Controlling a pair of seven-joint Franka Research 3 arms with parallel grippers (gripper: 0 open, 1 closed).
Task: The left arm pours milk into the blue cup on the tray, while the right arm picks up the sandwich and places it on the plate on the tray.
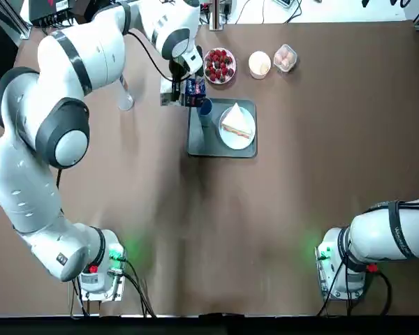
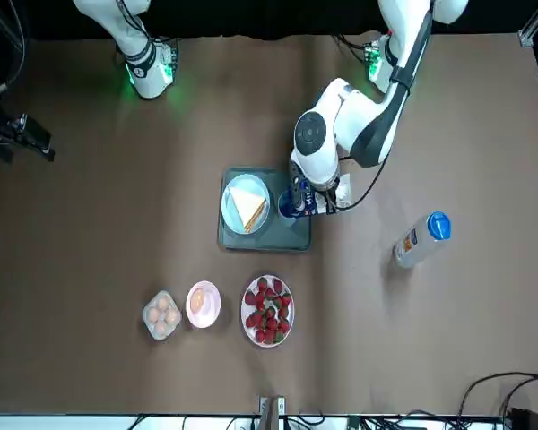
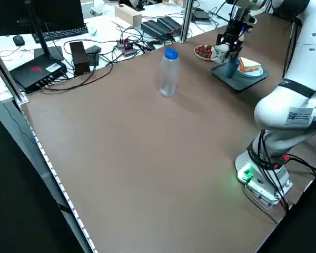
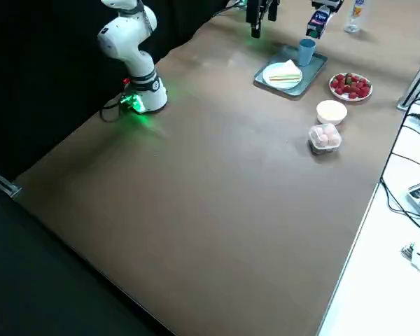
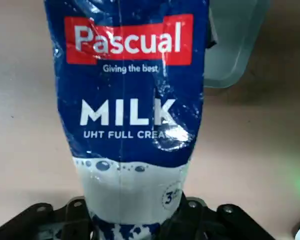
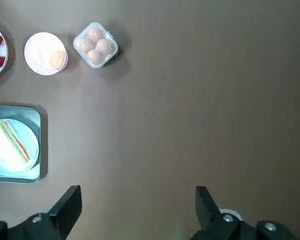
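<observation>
My left gripper (image 1: 182,84) is shut on the milk (image 1: 193,88), a blue and white carton (image 5: 130,100) held above the table and tipped toward the blue cup (image 1: 205,109). The cup stands at the far left corner of the grey tray (image 1: 202,143). On the tray's right side sits the white plate (image 1: 229,137), and the triangular sandwich (image 1: 237,122) lies on it. No stream of milk shows. My right gripper (image 6: 137,194) hangs open and empty high over the table's right side, well away from the tray (image 6: 35,115).
Beyond the tray stand a dish of strawberries (image 1: 219,65), a small white dish (image 1: 260,63) and a clear box of eggs (image 1: 285,57). A clear bottle with a blue cap (image 3: 169,73) stands left of the tray, under my left arm.
</observation>
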